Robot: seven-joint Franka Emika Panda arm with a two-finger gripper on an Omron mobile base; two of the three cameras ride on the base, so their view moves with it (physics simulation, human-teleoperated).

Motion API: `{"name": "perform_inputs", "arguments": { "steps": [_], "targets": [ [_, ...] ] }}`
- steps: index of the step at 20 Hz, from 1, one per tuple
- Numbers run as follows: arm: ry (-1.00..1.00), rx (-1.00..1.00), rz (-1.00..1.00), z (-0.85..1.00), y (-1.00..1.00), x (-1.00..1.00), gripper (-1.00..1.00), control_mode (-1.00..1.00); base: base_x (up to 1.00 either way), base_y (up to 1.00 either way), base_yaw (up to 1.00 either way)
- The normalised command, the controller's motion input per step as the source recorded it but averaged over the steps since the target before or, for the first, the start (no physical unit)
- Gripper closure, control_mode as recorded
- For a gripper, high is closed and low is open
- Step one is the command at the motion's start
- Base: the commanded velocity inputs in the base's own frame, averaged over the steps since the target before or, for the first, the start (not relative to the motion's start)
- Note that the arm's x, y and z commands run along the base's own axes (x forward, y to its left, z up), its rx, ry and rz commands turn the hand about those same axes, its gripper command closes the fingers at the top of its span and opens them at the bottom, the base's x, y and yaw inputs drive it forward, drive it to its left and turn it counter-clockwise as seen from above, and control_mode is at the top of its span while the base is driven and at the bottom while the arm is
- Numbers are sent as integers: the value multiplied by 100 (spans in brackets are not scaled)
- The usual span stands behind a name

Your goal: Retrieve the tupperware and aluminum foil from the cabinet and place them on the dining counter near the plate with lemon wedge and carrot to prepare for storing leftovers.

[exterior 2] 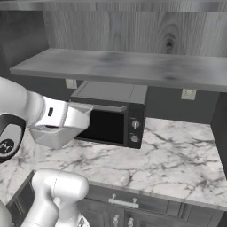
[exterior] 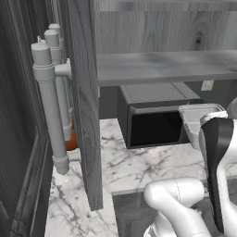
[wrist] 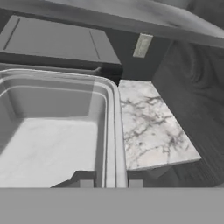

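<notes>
Clear plastic is what you are holding: the tupperware point(wrist: 52, 131) is up in the air, in front of the microwave point(exterior 2: 111, 119) and above the marble table point(exterior 2: 177, 146). Your hand point(wrist: 110, 183) is pinching the tub's rim wall, one finger tip inside and one outside. The grip looks thin, right at the edge.

To do this step well, I think you should keep the tub level and move slowly, so it does not swing or slip out of the pinch. Pull it clear of the cabinet point(exterior: 166, 65) shelf, and watch the open cabinet door point(exterior: 88, 115) on the left before you turn toward the dining table.

The tub sits open side up, tipped a little in the right base view. Its long side seems to run away from your hand, toward the microwave.
</notes>
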Motion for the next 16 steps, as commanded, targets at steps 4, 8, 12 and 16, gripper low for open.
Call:
{"name": "perform_inputs", "arguments": {
  "steps": [4, 8, 12, 16],
  "targets": [
    [12, 4, 0, -39, -14, 30, 100, -100, 0, 0, 0],
    [3, 0, 0, -18, 0, 14, 100, 100, -10, 0, 0],
    [0, 0, 0, 0, 0, 0, 100, 100, -94, 0, 0],
    [0, 0, 0, 0, 0, 0, 100, 100, -100, -21, -23]
  ]
}}
